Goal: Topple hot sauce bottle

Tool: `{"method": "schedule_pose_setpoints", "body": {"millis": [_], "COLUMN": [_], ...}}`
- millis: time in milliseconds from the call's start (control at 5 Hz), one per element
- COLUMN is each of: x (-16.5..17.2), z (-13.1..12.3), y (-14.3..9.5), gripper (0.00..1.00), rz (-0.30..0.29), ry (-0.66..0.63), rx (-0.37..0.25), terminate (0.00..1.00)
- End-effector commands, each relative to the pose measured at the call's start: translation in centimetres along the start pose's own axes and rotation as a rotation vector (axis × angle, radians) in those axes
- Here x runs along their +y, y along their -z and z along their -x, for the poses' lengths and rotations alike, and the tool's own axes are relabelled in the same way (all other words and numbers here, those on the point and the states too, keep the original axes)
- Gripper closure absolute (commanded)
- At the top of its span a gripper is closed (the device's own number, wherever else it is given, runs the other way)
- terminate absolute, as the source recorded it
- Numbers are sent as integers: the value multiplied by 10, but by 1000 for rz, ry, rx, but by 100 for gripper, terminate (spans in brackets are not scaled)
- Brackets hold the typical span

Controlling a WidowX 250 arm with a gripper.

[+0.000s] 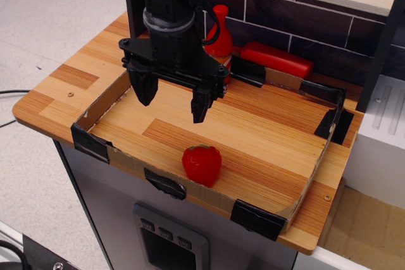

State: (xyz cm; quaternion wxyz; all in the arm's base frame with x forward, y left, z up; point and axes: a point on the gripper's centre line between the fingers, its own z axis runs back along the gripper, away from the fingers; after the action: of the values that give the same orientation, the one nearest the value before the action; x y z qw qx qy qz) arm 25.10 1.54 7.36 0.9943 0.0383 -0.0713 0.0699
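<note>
From where I stand, the gripper [172,100] hangs with its jaws spread and nothing between them, and the hot sauce bottle [219,33] stands upright just behind it, half hidden by the arm. A careless sweep could miss the bottle's narrow neck or shove the long red block [276,59] (lying just beyond), while the strawberry [202,164] sits in front. No label or writing is readable.

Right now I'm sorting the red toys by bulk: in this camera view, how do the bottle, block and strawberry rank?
1. long red block
2. hot sauce bottle, partly hidden behind the tool, so its rank against the strawberry is unsure
3. strawberry, nearer the camera, which flatters it
</note>
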Motion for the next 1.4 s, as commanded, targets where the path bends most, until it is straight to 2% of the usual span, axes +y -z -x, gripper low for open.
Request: {"method": "schedule_pose_setpoints", "body": {"millis": [0,200,400,600,1000,1200], "x": [0,-3,-3,4,11,13], "z": [0,-22,-48,-64,-96,-114], "y": [0,-14,-28,-40,-46,-42], "gripper": [0,0,0,0,0,0], "rz": [0,63,139,149,166,151], "ry": [0,-234,-500,-741,-964,-1038], "rx": [0,-55,-82,-134,-212,-196], "terminate": [0,0,0,0,0,0]}}
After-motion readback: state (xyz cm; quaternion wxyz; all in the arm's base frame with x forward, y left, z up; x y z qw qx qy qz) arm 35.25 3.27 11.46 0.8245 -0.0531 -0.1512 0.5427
